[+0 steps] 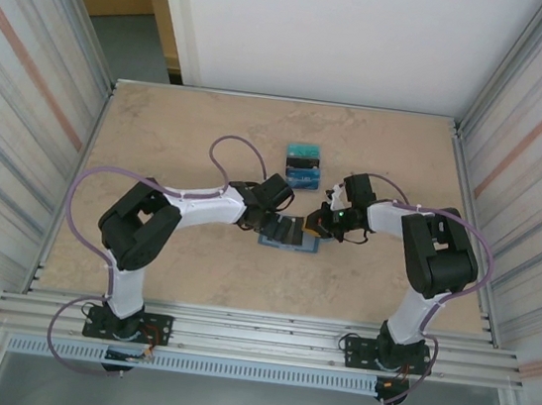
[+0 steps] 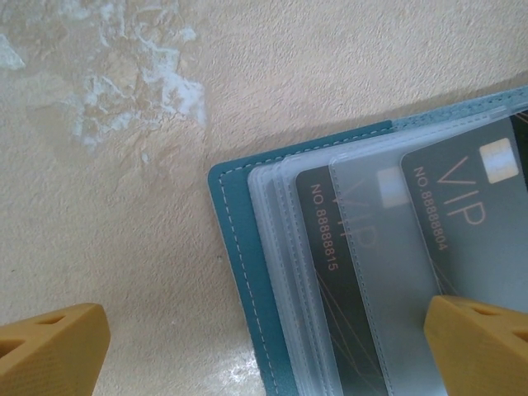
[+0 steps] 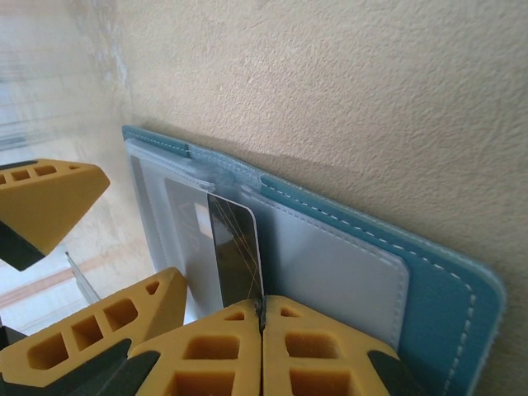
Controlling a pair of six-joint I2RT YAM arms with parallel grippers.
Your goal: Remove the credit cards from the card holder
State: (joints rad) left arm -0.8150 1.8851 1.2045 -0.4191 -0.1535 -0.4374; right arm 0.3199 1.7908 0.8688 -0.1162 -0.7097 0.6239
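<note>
Pale beige marbled table (image 1: 180, 131), card holder (image 1: 286, 240) lay open and flat near its middle, two credit cards (image 1: 303, 167), teal and blue, lay one behind the other just beyond.

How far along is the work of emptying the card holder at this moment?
Done: a few removed cards lie on the table beyond the card holder. In hand: the right gripper is shut on the edge of a dark card, apparently partly in a pocket; the left gripper hangs open over the holder. Left: the VIP cards in the clear pockets.
</note>
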